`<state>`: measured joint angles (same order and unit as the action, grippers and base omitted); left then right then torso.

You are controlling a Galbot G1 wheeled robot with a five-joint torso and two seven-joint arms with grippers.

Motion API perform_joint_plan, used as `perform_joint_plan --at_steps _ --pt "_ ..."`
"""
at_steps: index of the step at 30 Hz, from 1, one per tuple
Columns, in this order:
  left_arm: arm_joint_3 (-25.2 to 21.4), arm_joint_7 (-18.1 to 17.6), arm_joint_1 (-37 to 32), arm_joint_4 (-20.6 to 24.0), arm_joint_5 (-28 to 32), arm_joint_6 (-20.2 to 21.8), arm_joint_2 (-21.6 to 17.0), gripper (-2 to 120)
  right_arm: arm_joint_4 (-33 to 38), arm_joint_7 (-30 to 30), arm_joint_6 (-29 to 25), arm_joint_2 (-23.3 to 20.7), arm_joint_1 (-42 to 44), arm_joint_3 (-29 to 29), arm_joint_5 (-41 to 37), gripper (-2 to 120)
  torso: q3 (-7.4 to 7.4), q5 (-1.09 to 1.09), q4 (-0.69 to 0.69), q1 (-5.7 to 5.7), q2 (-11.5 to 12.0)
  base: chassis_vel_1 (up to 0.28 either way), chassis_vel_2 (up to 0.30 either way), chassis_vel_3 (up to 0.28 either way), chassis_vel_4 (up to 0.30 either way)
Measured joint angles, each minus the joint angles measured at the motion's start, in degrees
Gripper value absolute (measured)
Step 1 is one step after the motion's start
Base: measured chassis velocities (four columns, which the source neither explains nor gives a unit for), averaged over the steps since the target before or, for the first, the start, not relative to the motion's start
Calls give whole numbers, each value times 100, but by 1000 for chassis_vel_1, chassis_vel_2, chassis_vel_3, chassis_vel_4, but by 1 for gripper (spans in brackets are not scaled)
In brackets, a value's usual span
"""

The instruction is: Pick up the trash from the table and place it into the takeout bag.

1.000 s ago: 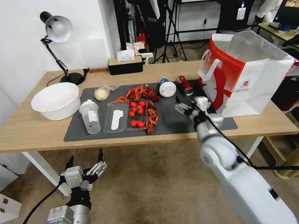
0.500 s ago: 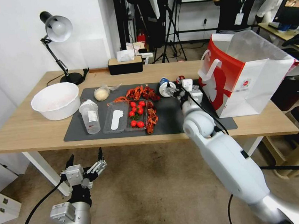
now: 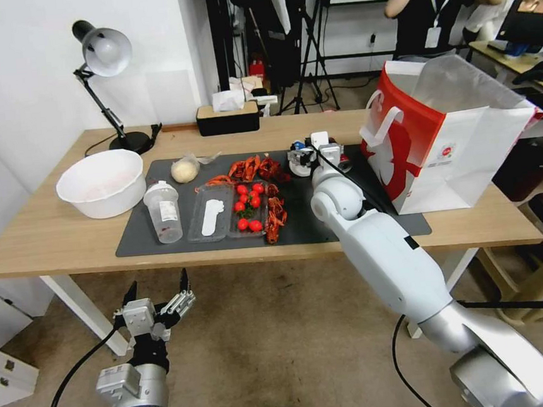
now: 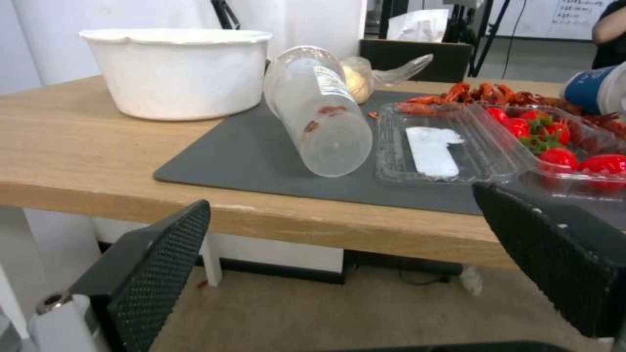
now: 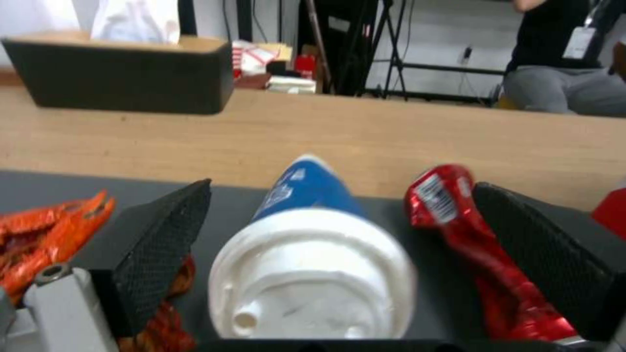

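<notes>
Right wrist view: right gripper [image 5: 339, 274] w/ jaws spread wide, nothing held yet. Between the two black pads lies the cup [image 5: 312, 274], on its side, white lid facing the camera, blue body pointing toward the table's far edge. A crushed red can [image 5: 469, 244] lies just beside the cup, also inside the jaw span, near one pad.

Judgement: step in hand is closing on the cup. To do it well, shift the jaws so only the cup sits between them; otherwise the can may get pinched too or pushed aside. Squeeze gently, as the cup looks thin and could buckle.

Head view: cup [image 3: 299, 162] sits toward the far edge of the dark mat [image 3: 160, 238] on the table [image 3: 46, 239], near the takeout bag [image 3: 469, 148], which stands open at the table's right end. Red crayfish shells [image 3: 259, 168] lie just beside the cup. Left gripper [image 3: 160, 308] hangs below the table's near edge, jaws apart, idle.
</notes>
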<state>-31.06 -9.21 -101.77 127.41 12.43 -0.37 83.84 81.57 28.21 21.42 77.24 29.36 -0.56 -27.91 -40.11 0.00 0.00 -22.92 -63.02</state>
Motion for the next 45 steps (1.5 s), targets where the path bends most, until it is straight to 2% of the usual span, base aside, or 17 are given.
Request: perform_joint_plan --at_steps 7,9,33,37,45 --pt "1 -5 61 -81 11 -24 -10 100 -421 -69 198 130 -233 -187 -7 100 0 -1 0 0 0 0 0 0 0" --pt "5 -6 40 -101 -72 -86 10 100 -582 -246 217 200 -262 -223 -1 100 0 0 -1 0 0 0 0 0 0" --pt "-24 -12 20 -159 -119 -202 40 100 -778 -261 227 261 -179 -157 119 100 1 0 0 0 -1 0 0 0 0" --pt "-24 -1 34 -192 -115 -250 41 100 -776 -221 196 281 -143 -118 105 82 1 0 0 0 -1 0 0 0 0" --pt "-20 31 57 -239 -114 -303 39 100 -556 -130 161 208 -55 -86 -1 65 0 0 -1 0 -1 0 0 0 0"
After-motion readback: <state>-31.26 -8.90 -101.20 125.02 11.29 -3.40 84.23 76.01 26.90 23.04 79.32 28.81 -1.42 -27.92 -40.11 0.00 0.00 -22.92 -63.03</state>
